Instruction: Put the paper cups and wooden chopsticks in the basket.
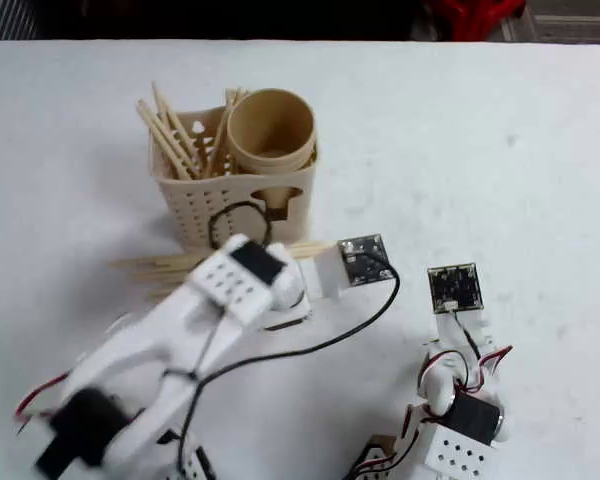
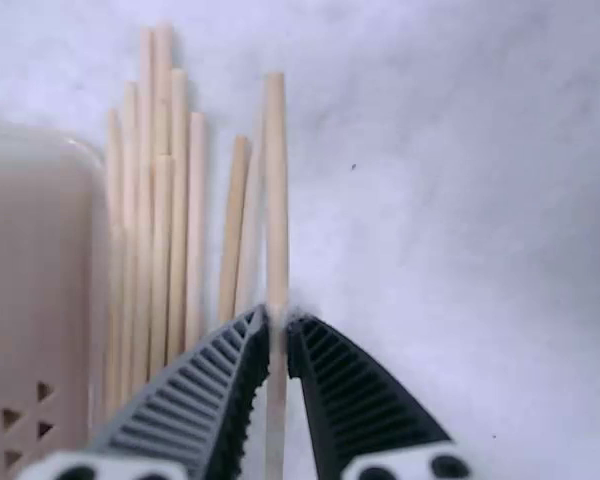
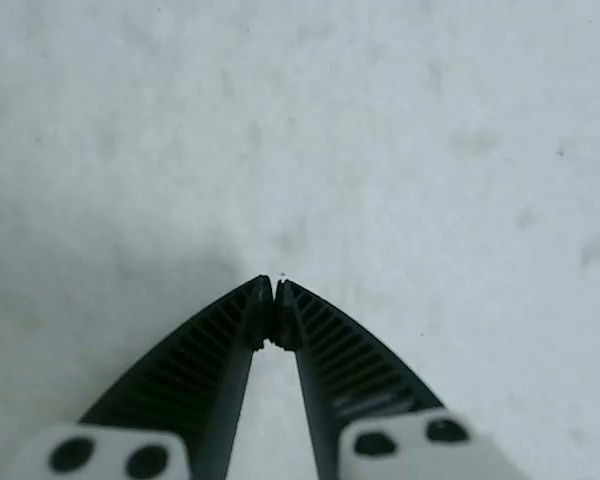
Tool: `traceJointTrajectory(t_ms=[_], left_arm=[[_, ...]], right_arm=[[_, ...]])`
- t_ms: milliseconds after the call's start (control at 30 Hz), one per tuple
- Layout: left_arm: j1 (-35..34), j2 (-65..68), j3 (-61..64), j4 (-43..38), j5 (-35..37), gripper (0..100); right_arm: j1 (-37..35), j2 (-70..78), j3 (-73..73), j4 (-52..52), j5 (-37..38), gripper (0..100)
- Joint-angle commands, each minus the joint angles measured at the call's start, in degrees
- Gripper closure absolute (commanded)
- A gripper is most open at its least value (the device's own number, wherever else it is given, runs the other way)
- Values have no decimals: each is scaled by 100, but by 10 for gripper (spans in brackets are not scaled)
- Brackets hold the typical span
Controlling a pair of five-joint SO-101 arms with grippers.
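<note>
Left hand (image 2: 278, 322) pinched onto one chopstick (image 2: 275, 190), right hand (image 3: 275, 290) fingers together, empty, basket (image 1: 185, 215) holding paper cups (image 1: 270, 130) and chopsticks (image 1: 175, 135), loose pile (image 1: 150, 265) at its 6 o'clock

Beige basket (image 1: 195, 215) upright, stacked paper cups (image 1: 270, 125) in its right side, wooden chopsticks (image 1: 175, 135) leaning in its left; loose chopsticks (image 1: 155, 265) lie flat along its near wall, one pinched by left end effector (image 2: 277, 325).

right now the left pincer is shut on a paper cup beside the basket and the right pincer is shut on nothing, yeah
Wrong object: the left wrist view shows the left pincer shut on a wooden chopstick beside the basket. The right pincer is shut on nothing.
</note>
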Motion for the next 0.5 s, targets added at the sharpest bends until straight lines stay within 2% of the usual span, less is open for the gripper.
traceJointTrajectory(t_ms=[0, 133, 267, 367, 467], left_arm=[[-101, -2229, 273, 237, 404, 977], [-101, -4022, -237, 809, 774, 978], [-198, -4910, -1662, 879, 1073, 978], [-620, -4716, -2778, 448, 1670, 978], [-1226, -4136, -3305, -475, 2189, 978]], right_arm=[[-22, -48, 35, -84, -62, 981], [-22, -48, 35, -84, -62, 981], [-22, -48, 35, -84, -62, 981], [-22, -48, 35, -84, -62, 981], [-22, -48, 35, -84, -62, 981]])
